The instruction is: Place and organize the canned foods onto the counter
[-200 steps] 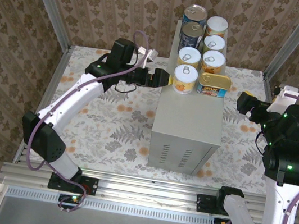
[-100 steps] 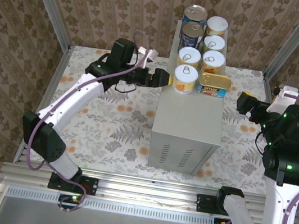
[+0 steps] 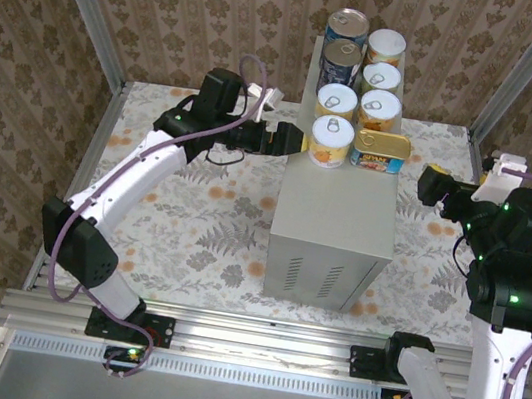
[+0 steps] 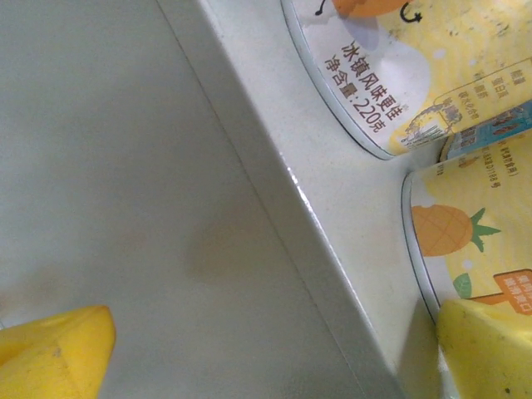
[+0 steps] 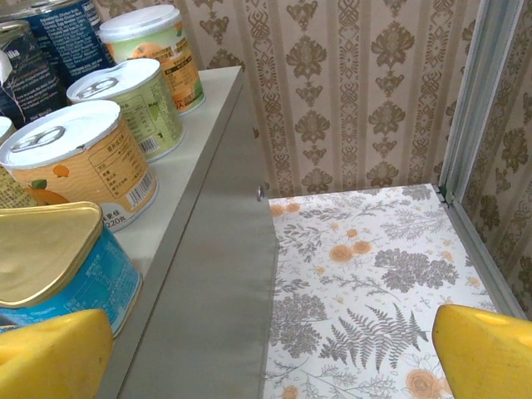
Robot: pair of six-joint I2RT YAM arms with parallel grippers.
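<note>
Here the left gripper [image 3: 294,140] is spread open at the left edge of the counter [image 3: 333,220], one yellow finger [image 4: 486,345] just beside the nearest short can [image 3: 329,141]. The right gripper [image 3: 431,181], likewise wide open and empty, hangs off the counter's right side near the flat tin [image 3: 380,149]. All seven cans [image 3: 382,76] stand in two rows at the counter's far end.

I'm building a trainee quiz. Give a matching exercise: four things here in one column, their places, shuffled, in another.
1 oblong tin
2 blue cans
3 left gripper
4 right gripper

A far left of the counter top
B right of the counter, apart from it
C at the counter's left edge, by a yellow can
D on the counter, nearest tin in the right row

Pairs: 1-D, 2-A, 3-C, 4-B
</note>
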